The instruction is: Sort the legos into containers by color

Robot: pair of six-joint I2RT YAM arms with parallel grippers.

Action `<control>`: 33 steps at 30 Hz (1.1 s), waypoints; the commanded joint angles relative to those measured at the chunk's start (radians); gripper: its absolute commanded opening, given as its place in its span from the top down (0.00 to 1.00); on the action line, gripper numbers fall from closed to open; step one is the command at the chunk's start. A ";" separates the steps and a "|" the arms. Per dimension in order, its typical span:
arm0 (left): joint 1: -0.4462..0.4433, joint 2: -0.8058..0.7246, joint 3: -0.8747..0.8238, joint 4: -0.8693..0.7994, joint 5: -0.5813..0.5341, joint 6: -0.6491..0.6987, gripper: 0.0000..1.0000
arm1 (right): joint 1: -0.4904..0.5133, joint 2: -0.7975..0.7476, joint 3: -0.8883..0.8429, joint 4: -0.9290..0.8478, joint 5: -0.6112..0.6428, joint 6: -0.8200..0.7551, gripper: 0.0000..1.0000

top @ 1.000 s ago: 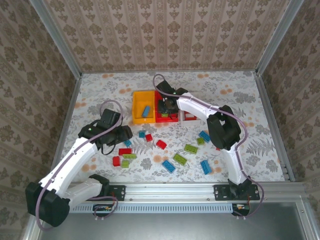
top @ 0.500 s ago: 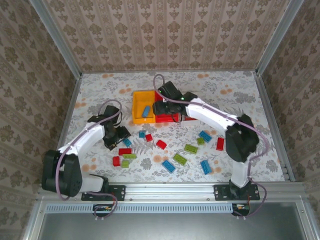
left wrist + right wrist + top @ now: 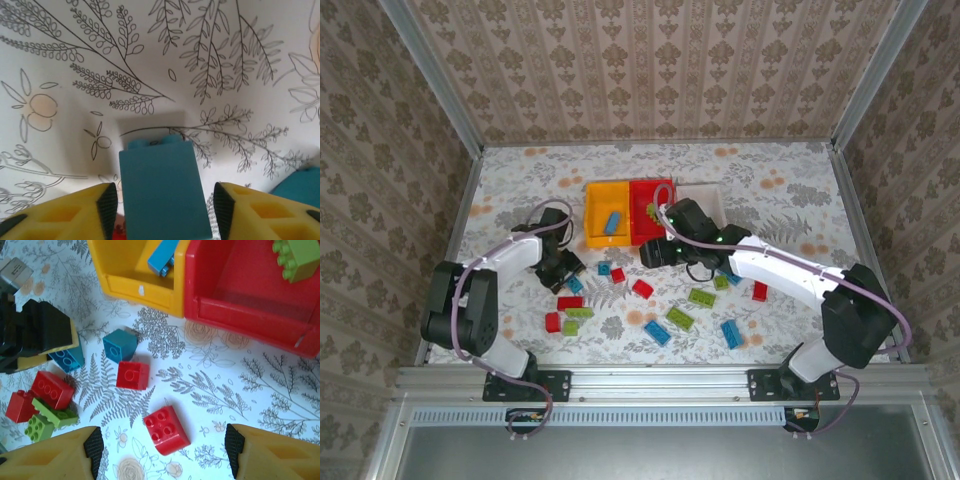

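Observation:
My left gripper (image 3: 564,272) is down at the table with its jaws open on either side of a blue lego (image 3: 162,190), a small gap showing on each side. My right gripper (image 3: 164,452) is open above a red lego (image 3: 166,430), which lies well below its pads. The yellow bin (image 3: 590,215) holds a blue lego (image 3: 612,222). A green lego (image 3: 295,260) lies in the red bin (image 3: 240,315). The white bin (image 3: 700,192) stands right of the red one, partly behind my right arm.
Loose legos lie across the near half of the table: a blue (image 3: 120,345) and a red (image 3: 132,375) one by the yellow bin, red and green ones (image 3: 50,412) beside my left gripper, and green (image 3: 701,297), blue (image 3: 731,334) and red (image 3: 760,291) ones to the right.
My right gripper has come out of the red bin, leaving the green lego there, and moved back over the red lego. My left gripper has shifted to straddle the blue lego.

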 commanded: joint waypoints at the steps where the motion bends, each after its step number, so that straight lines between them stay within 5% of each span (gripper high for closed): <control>1: -0.004 0.004 -0.010 0.020 -0.016 -0.002 0.58 | 0.001 -0.061 -0.019 0.026 -0.026 0.025 0.32; 6: -0.042 -0.079 0.014 -0.013 -0.085 0.016 0.75 | -0.005 -0.099 -0.038 0.013 -0.015 0.032 0.32; 13: -0.198 -0.096 0.262 -0.109 -0.227 0.178 0.76 | -0.070 -0.202 -0.158 0.171 -0.053 0.105 0.31; 17: -0.233 0.018 0.441 -0.137 -0.269 0.302 0.76 | -0.099 -0.237 -0.231 0.316 -0.056 0.146 0.30; 25: -0.225 0.392 0.836 -0.294 -0.360 0.499 0.75 | -0.138 -0.273 -0.234 0.301 -0.039 0.145 0.29; 33: -0.215 0.544 0.942 -0.327 -0.350 0.521 0.69 | -0.189 -0.381 -0.304 0.195 0.037 0.151 0.28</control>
